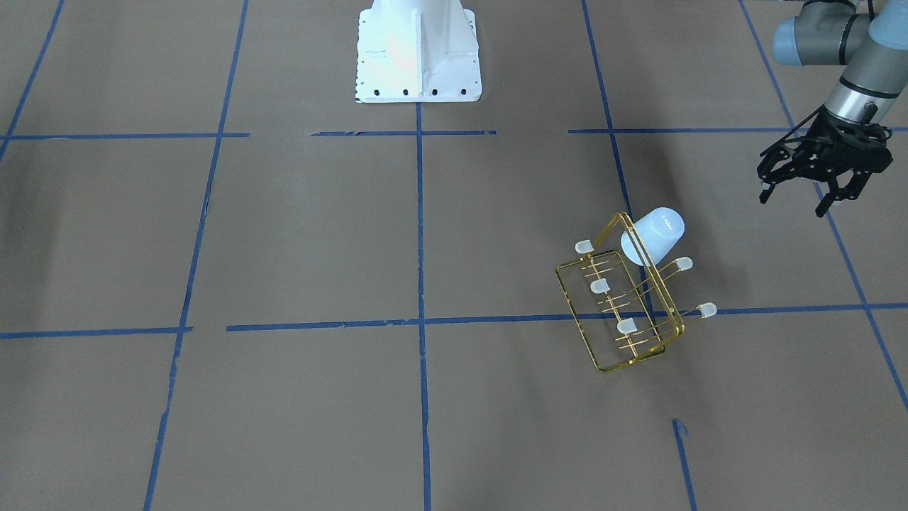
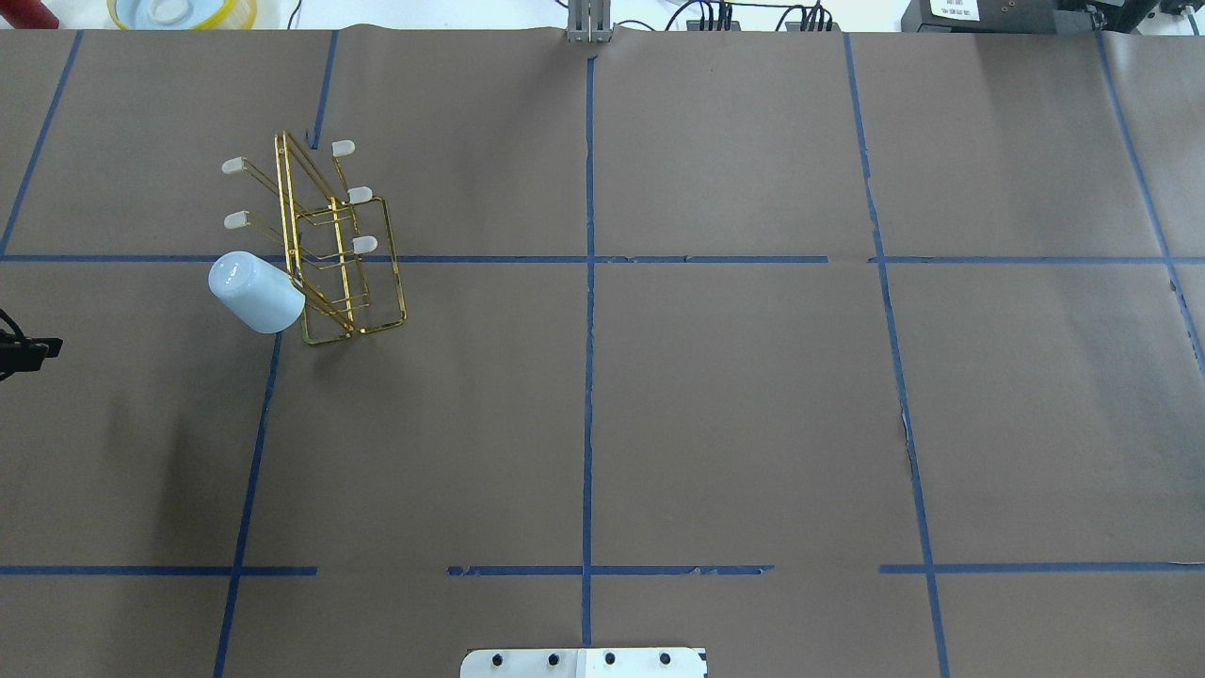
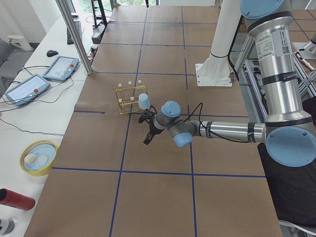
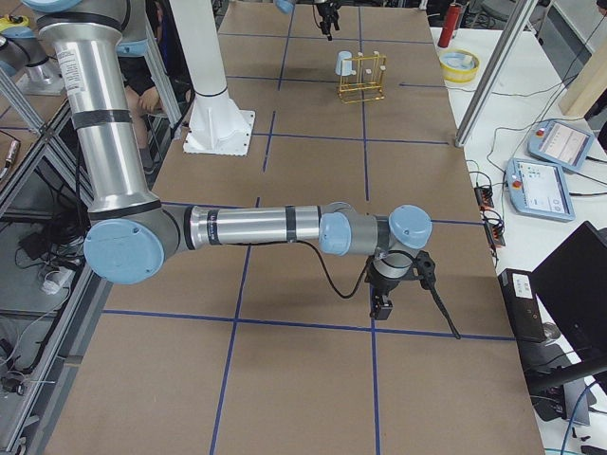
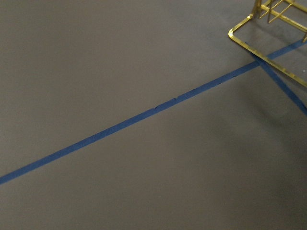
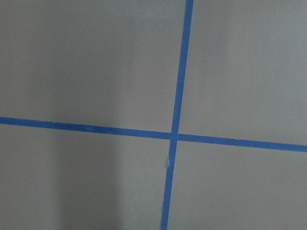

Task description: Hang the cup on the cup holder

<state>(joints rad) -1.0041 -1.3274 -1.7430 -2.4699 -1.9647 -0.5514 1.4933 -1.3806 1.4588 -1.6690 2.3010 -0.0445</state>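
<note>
cup (image 1: 654, 234) | on rack (image 1: 663, 294) prong, table's (image 2: 659, 424) far-left corner | left gripper (image 1: 794, 201) wide open, empty | right gripper (image 4: 383, 305): open | withdraw without nudging rack

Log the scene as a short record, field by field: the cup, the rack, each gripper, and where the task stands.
cup: the cup is inverted and tilted over an end prong of the cup holder
cup holder: stands on the table; five capped prongs bare
left gripper: the left gripper is open, empty, well apart from the cup
right gripper: the right gripper is far from the rack, over bare table; it is open
task: cup appears hung
</note>
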